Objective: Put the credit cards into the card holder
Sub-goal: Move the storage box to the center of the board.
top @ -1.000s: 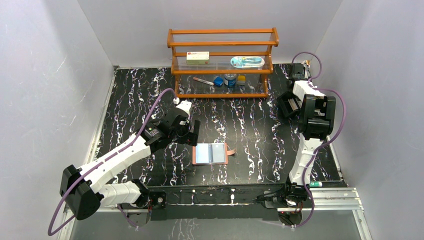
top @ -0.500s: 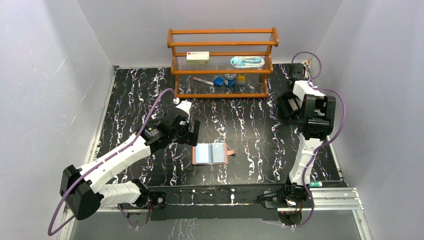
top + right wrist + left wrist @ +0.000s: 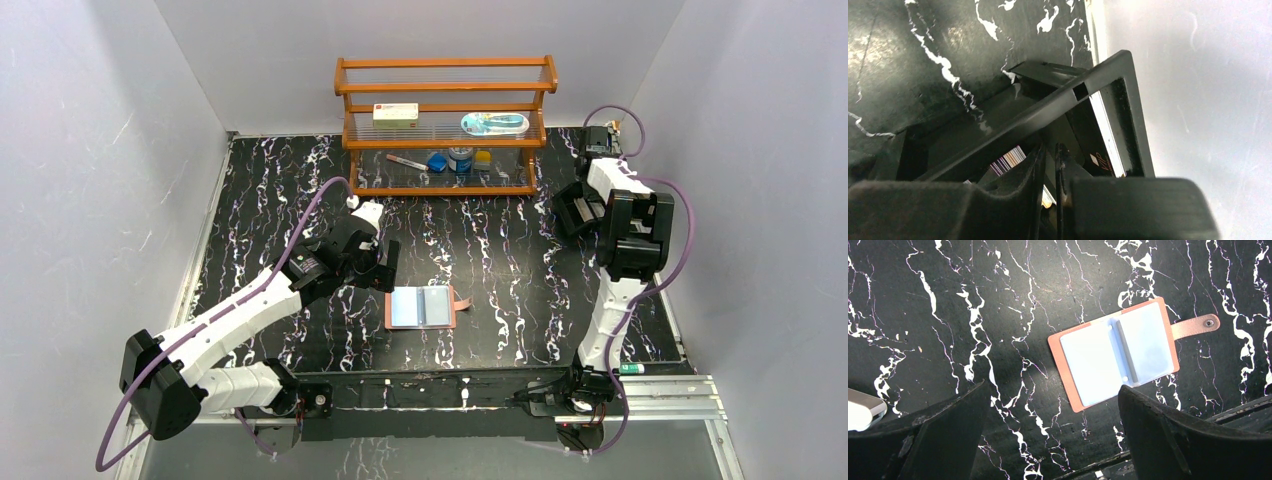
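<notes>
Right wrist view: right gripper, jaws narrow, inside black tray beside credit cards; whether it holds one is unclear. Left gripper spread wide, open card holder at two o'clock.

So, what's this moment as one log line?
left gripper open near card holder | right gripper inside black tray, grip unclear

A robotics lab cell, I'd say: bare grey walls box in a black marbled tabletop around the wooden rack. Opposite that rack, my left arm and right arm are bolted to a metal rail.
</notes>
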